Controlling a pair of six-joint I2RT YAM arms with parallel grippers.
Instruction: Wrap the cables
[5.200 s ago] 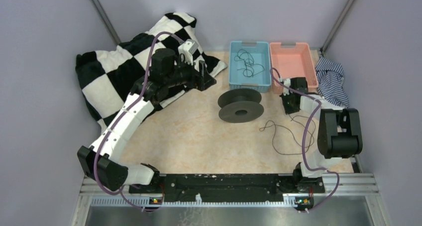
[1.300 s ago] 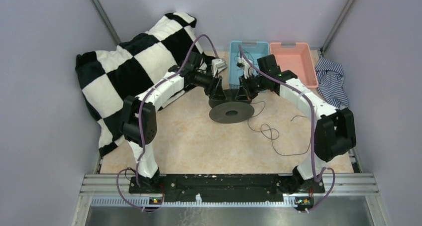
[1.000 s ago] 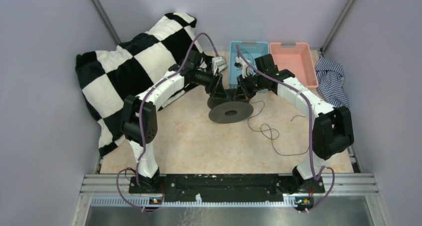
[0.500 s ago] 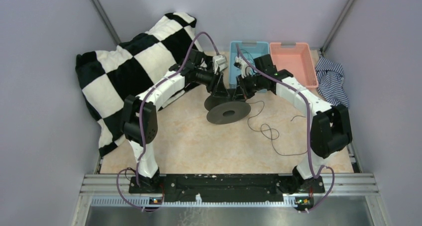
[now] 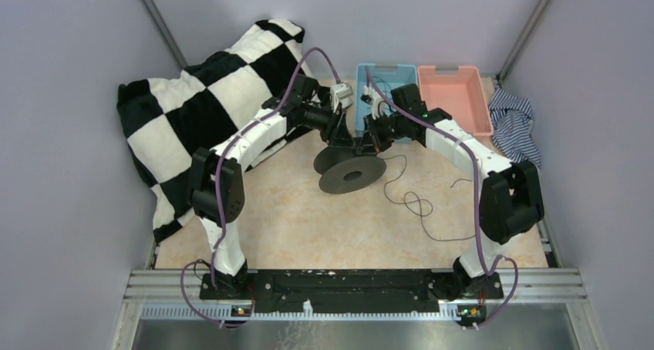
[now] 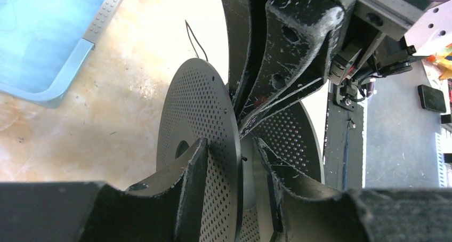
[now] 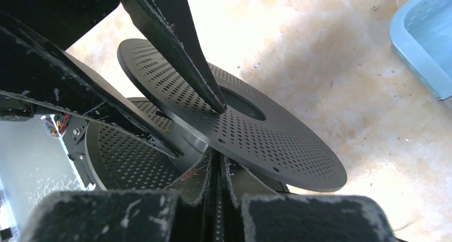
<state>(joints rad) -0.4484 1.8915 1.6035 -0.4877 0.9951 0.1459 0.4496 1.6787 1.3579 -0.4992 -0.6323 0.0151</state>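
Tabletop (image 5: 308, 227) spool (image 5: 351, 174) hub behind left pincer (image 5: 345, 143)

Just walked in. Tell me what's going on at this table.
Both arms meet at the dark spool in the middle of the table. The left gripper is closing around one perforated flange of the tilted spool. The right gripper is pinched shut by the hub; whether it holds the thin black cable is not visible. Most of that cable lies loose on the table, unwound.
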